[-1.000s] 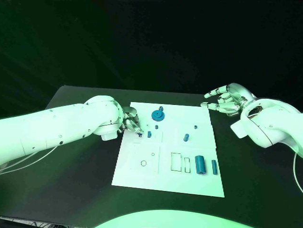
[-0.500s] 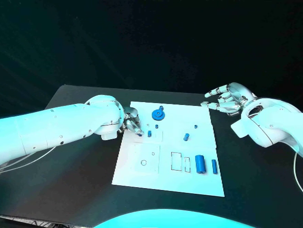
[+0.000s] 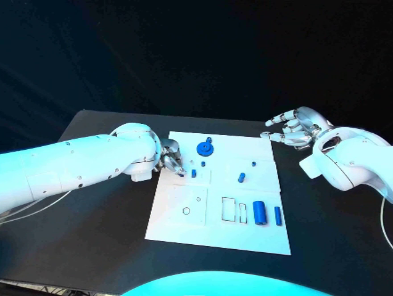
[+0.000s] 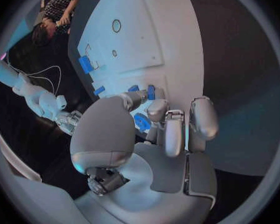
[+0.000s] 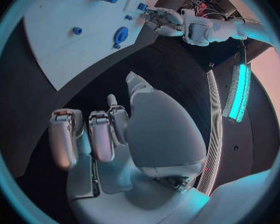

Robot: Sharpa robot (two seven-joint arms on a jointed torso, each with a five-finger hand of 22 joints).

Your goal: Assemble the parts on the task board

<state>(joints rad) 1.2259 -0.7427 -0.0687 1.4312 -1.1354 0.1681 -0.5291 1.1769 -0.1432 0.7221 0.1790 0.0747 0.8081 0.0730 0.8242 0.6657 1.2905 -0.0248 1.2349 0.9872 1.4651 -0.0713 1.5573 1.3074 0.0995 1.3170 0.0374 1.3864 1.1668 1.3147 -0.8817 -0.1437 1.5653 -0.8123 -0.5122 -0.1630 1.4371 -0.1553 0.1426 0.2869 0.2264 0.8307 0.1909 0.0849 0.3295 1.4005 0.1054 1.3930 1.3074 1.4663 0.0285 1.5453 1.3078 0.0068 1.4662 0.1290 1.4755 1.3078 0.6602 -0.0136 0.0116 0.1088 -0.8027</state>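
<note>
Head view first: the white board (image 3: 216,216) sits mid-surface, and the left robot hand (image 3: 170,159) is down at its left edge, far half, fingers bunched beside a small blue peg (image 3: 194,174). Can't tell from here whether it's gripping anything. The round blue gear (image 3: 204,148) is near the far edge, a fat blue cylinder (image 3: 260,213) and a thin blue bar (image 3: 277,215) near the right edge, close half. The right robot hand (image 3: 291,128) hangs off the far right corner, fingers loosely curled, nothing in it.

Left wrist view: fingers (image 4: 175,129) over a small blue peg, with small blue pieces just beyond.

Right wrist view: empty curled hand (image 5: 109,134) above the dark surface (image 5: 28,94), well apart from the board (image 5: 65,45).

My guess: hard, light, slick little plastic bits, so pinch the sides. Neighbouring pegs crowd the left fingers.
</note>
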